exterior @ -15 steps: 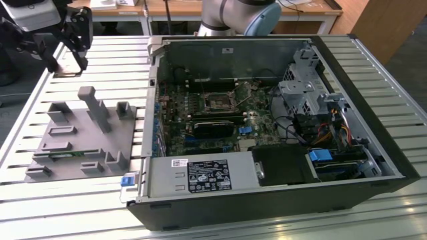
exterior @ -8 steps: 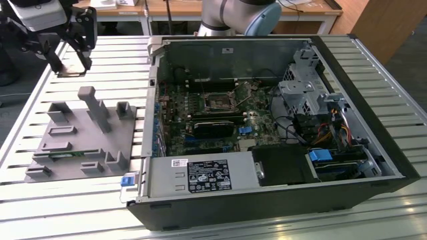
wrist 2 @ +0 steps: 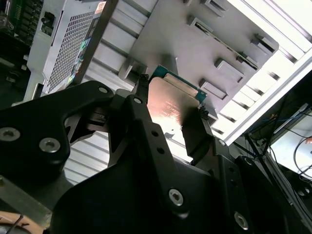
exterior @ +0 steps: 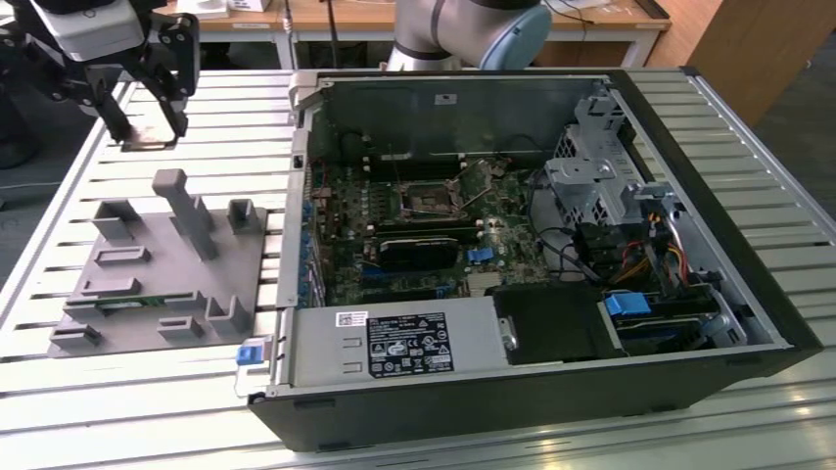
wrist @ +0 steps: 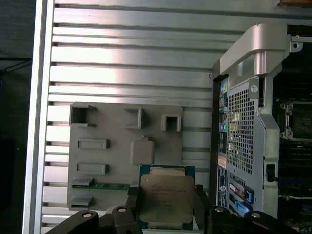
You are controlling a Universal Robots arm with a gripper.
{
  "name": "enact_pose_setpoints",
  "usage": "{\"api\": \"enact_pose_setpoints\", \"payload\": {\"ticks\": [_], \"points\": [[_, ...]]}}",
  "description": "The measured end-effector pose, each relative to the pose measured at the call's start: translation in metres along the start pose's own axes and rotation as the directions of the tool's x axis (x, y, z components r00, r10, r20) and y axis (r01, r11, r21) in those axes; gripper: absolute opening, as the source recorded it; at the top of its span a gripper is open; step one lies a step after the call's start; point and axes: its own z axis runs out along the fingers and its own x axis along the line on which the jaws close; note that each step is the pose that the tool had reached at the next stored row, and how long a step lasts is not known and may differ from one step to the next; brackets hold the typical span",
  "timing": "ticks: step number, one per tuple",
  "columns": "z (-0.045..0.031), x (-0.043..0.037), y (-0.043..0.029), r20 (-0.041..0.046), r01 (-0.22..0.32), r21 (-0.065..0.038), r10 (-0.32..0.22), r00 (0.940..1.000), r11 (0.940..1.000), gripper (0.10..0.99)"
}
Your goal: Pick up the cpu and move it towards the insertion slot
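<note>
- Two edges of the cpu [wrist: 165,201] pinched tight in the tool [wrist 2: 173,96], up over the grey fixture [wrist: 107,126] near the edge of the tabletop [wrist: 122,73].
- Skinny grip, bump the case [wrist: 243,126] rim and it could slip.

cpu [wrist: 166,200]: glossy silvery metal lid, green board rim. fixture [wrist: 117,146]: matt grey plastic. worktop [wrist: 126,73]: ribbed satin metal. tool [wrist: 166,195]: matt black.

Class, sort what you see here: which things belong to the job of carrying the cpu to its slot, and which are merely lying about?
Belongs to the job:
cpu
gripper, shut on the cpu
socket on the motherboard

Lying about:
grey fixture
green memory strip in the fixture
power supply
</note>
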Motion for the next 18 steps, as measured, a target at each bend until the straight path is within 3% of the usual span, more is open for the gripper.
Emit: {"api": "enact_pose_setpoints", "payload": {"ticks": [18], "points": [[0.0001,-0.0141,-0.0002,0.0,0.0,0.0,0.0,1.0,1.0,0.525]]}}
